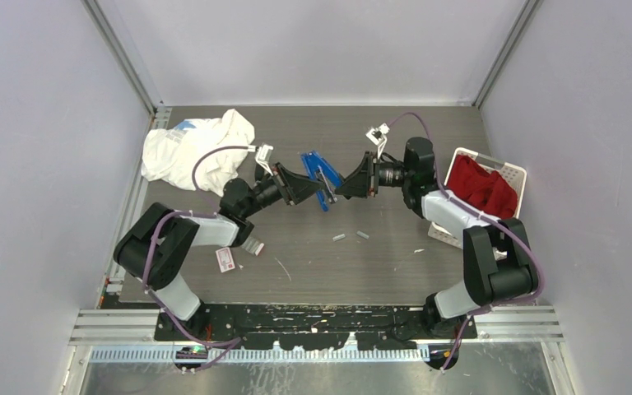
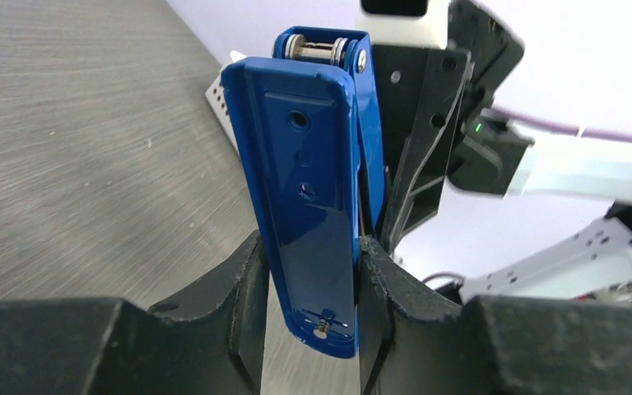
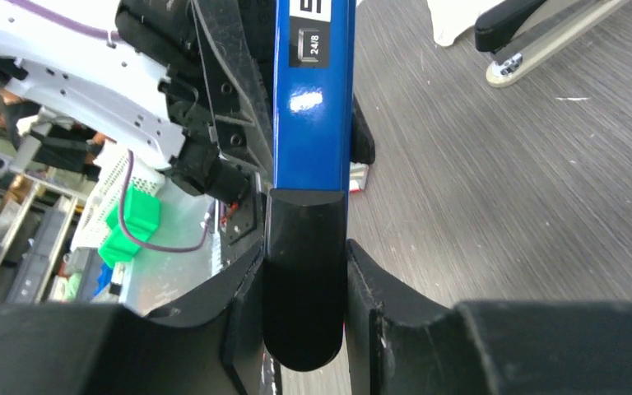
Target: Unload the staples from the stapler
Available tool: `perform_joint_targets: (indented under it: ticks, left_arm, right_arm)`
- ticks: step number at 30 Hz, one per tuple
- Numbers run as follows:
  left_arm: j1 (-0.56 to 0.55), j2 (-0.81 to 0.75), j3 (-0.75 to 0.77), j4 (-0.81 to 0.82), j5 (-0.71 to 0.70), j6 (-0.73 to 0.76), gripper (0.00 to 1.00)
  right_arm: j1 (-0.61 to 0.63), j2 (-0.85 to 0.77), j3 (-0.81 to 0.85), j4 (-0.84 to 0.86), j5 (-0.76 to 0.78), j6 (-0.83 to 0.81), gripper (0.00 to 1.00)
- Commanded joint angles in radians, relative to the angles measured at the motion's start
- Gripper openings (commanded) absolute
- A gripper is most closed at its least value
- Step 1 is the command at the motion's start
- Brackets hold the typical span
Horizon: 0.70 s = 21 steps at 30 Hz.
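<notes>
A blue stapler (image 1: 319, 177) hangs above the middle of the table, held between both arms. My left gripper (image 1: 316, 191) comes from the left. In the left wrist view its jaws (image 2: 313, 288) are shut on the stapler's blue base plate (image 2: 309, 189), underside toward the camera. My right gripper (image 1: 343, 184) comes from the right. In the right wrist view it (image 3: 304, 280) is shut on the black-tipped top arm of the stapler (image 3: 313, 107). Two short silvery strips of staples (image 1: 339, 237) (image 1: 363, 234) lie on the table below.
A crumpled white cloth (image 1: 197, 152) lies at the back left. A white basket (image 1: 517, 171) holding a red cloth stands at the right. A small white-and-red box (image 1: 226, 260) lies near the left arm, and a black stapler (image 3: 535, 33) near the white cloth.
</notes>
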State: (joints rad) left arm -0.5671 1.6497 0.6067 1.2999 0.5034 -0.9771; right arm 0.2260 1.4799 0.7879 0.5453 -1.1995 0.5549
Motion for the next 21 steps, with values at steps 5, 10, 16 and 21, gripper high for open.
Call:
perform_joint_targets:
  ticks: [5, 10, 16, 21]
  left_arm:
    - [0.131, -0.019, 0.046, 0.126, 0.405, 0.194, 0.00]
    - [0.191, 0.000, 0.049, 0.050, 0.480, 0.347, 0.00]
    - [0.212, -0.053, 0.129, -0.493, 0.517, 0.718, 0.00]
    - [0.190, -0.094, 0.213, -0.956, 0.459, 1.024, 0.00]
  right_arm:
    - [0.003, 0.054, 0.206, -0.621, 0.142, -0.671, 0.01]
    - [-0.005, 0.122, 0.293, -0.798, 0.303, -0.902, 0.01]
    - [-0.034, 0.157, 0.329, -0.905, 0.461, -1.115, 0.01]
    - [-0.033, 0.156, 0.311, -0.915, 0.605, -1.231, 0.01]
